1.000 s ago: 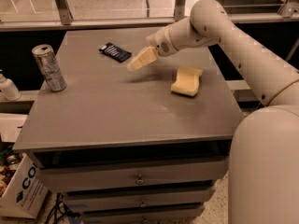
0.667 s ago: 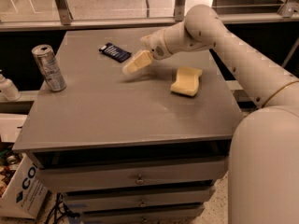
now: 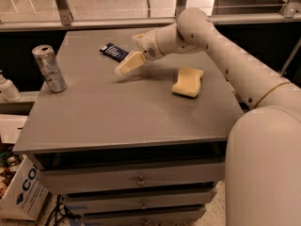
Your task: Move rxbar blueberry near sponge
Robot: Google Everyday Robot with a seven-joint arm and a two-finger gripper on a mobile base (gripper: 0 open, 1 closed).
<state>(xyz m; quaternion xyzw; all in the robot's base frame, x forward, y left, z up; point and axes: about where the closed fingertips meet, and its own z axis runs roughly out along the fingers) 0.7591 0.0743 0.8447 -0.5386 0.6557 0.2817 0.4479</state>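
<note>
The flat grey tabletop of a metal drawer cabinet carries everything the task needs, so the work is a slide or a short carry across one level surface. The cream-coloured robot arm reaches in from beyond the right edge and runs along the far side of the top, probably so that it passes behind the sponge instead of over it. A tall silver drinks can stands upright close to the left edge, towards the far-left corner, well apart from the rest and out of the likely path. The pale yellow foam sponge, waisted at its sides, lies flat near the right edge in the far half of the top, with bare table on the side facing the bar, which leaves room to set something down there. The cream two-finger gripper hangs low over the table around the middle of the far half, angled down and leftward, just beside the bar on its near side. It seems to hold nothing, and I cannot tell how far open it is. The small flat rxbar blueberry, in a dark navy wrapper with pale lettering, lies flat near the far edge, well apart from the sponge, so by my judgement the pick-up is not yet made.
</note>
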